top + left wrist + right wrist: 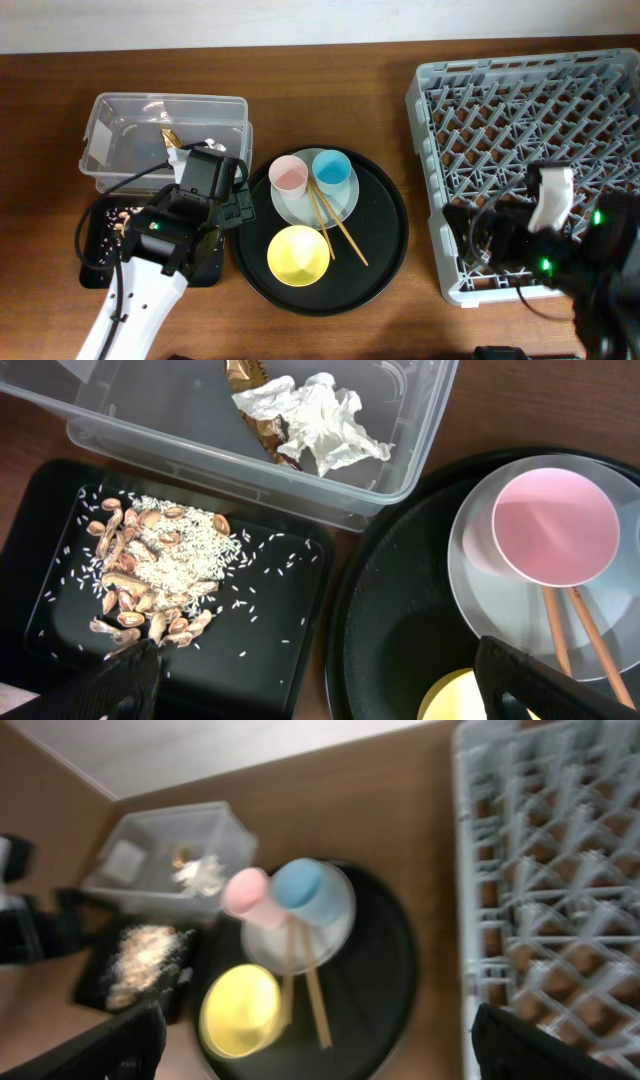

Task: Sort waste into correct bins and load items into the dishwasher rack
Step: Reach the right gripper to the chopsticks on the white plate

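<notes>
Left wrist view: my left gripper (330, 680), wide open, hangs between the black tray (300, 650) holding food scraps (160, 565) and the round tray (400, 610). Farther, napkin (325, 420) and wrapper (248, 380) lie in the clear tub (200, 465). My right gripper (320, 1040) gapes wide too, empty.

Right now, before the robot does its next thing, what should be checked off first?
1. Napkin and wrapper inside the clear tub: ok.
2. Food scraps in the black tray: ok.
3. Left hand open, holding nothing: ok.
4. Right hand open, holding nothing: ok.
5. Pink cup, blue cup, yellow bowl, plate and chopsticks loaded in the dishwasher rack: not ok, all sit on the round tray.
6. Rack's hidden front part free: cannot tell.
</notes>
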`<state>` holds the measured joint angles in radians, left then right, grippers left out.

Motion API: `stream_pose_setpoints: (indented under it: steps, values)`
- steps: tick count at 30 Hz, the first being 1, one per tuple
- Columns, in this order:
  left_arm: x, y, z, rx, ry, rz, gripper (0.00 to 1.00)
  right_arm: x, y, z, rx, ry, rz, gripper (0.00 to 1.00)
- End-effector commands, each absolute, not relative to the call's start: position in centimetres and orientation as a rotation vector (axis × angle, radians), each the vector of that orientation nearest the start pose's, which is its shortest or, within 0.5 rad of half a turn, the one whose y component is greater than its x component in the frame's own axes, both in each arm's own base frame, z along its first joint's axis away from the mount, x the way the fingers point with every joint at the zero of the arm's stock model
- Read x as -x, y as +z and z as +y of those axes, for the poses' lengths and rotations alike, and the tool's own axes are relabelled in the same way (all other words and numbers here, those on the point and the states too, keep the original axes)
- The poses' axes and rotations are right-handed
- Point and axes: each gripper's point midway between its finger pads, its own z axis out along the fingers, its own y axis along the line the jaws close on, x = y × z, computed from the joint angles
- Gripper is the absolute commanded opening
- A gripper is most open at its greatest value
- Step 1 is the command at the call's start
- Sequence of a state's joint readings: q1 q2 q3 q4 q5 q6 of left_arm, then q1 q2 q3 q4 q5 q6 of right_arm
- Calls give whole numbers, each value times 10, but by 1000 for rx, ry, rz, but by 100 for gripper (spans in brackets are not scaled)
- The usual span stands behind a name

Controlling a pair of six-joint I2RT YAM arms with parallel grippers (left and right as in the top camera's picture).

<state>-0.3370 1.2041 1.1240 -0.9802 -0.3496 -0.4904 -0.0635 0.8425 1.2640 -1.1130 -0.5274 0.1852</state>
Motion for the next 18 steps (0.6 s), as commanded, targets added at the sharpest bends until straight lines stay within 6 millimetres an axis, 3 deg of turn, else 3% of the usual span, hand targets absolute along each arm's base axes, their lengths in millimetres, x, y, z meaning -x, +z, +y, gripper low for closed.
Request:
stream_pose_setpoints:
  steps: [1, 2, 4, 8, 18]
  values:
    - [-294, 204, -37, 319, 149, 2490, 99, -224, 322, 95, 41, 867, 2306, 72]
    - [-294, 204, -37, 319, 149, 2490, 99, -228, 301, 93, 0, 840, 2409, 50]
    - [-294, 204, -37, 319, 149, 2490, 99, -229, 275, 93, -5, 758, 2532, 38]
    - [-294, 204, -37, 319, 149, 2490, 99, -230, 242, 110, 125, 640, 2667, 36]
    - [-294, 204, -37, 319, 149, 2490, 99, -245, 168, 189, 529, 497, 2837, 35]
